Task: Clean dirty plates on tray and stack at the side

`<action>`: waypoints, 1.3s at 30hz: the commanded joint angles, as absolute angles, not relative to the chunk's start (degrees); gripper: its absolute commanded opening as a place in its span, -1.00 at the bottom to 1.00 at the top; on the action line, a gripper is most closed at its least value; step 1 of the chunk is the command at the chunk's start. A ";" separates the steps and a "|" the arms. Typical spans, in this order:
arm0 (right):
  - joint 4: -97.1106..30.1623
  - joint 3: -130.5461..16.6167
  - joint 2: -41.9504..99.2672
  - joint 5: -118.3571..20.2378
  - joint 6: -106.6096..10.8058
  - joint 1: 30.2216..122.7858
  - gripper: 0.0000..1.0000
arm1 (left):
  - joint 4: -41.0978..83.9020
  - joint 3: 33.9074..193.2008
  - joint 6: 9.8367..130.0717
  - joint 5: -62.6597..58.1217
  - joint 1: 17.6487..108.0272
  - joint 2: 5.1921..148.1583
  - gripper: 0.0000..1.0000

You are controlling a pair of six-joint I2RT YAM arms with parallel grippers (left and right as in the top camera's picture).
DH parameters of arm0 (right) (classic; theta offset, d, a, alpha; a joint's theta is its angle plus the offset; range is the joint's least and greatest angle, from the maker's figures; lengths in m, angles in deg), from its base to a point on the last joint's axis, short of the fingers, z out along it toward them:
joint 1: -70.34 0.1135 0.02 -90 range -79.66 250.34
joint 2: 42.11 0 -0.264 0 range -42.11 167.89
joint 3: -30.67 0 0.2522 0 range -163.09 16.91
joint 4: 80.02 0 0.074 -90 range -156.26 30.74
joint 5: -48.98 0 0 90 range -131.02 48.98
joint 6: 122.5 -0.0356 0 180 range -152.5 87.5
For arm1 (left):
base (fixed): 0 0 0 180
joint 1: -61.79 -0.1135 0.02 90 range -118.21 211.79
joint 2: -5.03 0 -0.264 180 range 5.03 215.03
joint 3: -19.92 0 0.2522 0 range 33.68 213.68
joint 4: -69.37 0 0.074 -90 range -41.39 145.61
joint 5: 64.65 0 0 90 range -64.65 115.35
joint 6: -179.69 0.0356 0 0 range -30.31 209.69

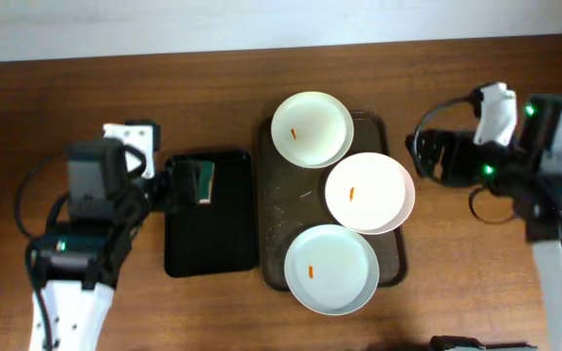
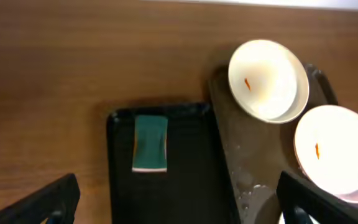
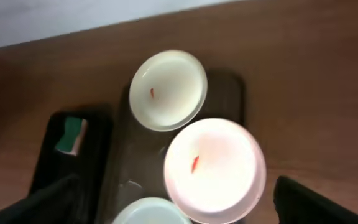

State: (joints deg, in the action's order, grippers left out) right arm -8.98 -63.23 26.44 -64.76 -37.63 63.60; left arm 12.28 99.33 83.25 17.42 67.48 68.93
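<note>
Large dark brown glossy rectangular tray [image 1: 273, 210] sits mid-table on the brown wooden table [image 1: 86, 88]. It carries three round shallow white plates, each with a small orange smear at centre.
- Far plate [image 1: 311, 129] overhangs the tray's far rim.
- Middle plate [image 1: 369, 192] sticks out over the tray's right rim.
- Near plate [image 1: 332, 269] overhangs the near rim.

Middle and near plates meet at the rims; which one lies on top, can't tell.

A smaller black rectangular tray [image 1: 211, 234] lies just beside the brown one on its left, holding a green block sponge [image 2: 150, 143] at its far end.

Left gripper [image 1: 185, 183] is over the black tray next to the sponge. Its fingers [image 2: 48, 202] are spread wide and hold nothing.

Right gripper [image 1: 425, 156] is just right of the middle plate, not touching it. Its fingers [image 3: 316, 199] are also spread apart — empty.

Pale specks show on the bare brown tray floor in the left wrist view.
</note>
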 commanded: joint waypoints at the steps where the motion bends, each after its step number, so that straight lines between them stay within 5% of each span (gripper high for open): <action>1: -6.60 -65.08 33.65 -78.16 -37.02 64.01 0.97 | 10.24 101.34 84.17 12.68 67.35 73.60 0.99; 5: -3.39 -57.06 37.74 -49.77 -44.08 77.13 0.86 | 9.72 101.25 84.06 16.55 67.35 76.66 0.89; 8: -9.22 -53.48 38.09 -49.33 -45.06 81.63 0.79 | 10.11 101.23 82.47 18.34 68.05 84.90 0.54; 10: -11.54 -53.48 38.02 -49.40 -45.06 81.91 0.79 | 14.55 101.23 82.47 21.58 69.03 96.58 0.11; 13: -11.02 -53.48 38.05 -49.60 -45.06 81.91 0.79 | 24.23 101.23 82.95 21.01 69.03 109.89 0.17; 16: -11.02 -53.48 38.05 -51.13 -45.08 81.91 0.79 | 29.08 101.23 86.75 20.24 69.89 116.79 -0.31; 18: -10.78 -53.48 38.05 -51.37 -45.08 81.91 0.75 | 29.28 101.23 86.75 20.66 71.05 120.51 -0.98; 24: -10.62 -53.48 38.05 -51.50 -45.06 81.91 0.75 | 10.31 113.66 85.66 20.20 71.39 115.46 -1.00; 32: -10.78 -53.48 38.05 -51.47 -45.04 81.91 0.75 | 24.65 99.02 80.28 20.64 71.39 118.87 -1.00; 39: -10.62 -53.48 38.94 -44.17 -52.60 78.92 0.52 | 4.89 118.93 80.37 18.47 73.30 115.22 -1.00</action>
State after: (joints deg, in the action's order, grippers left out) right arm -10.75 -53.35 38.46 -47.78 -48.14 81.26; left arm 6.70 112.24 80.83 20.86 71.64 116.27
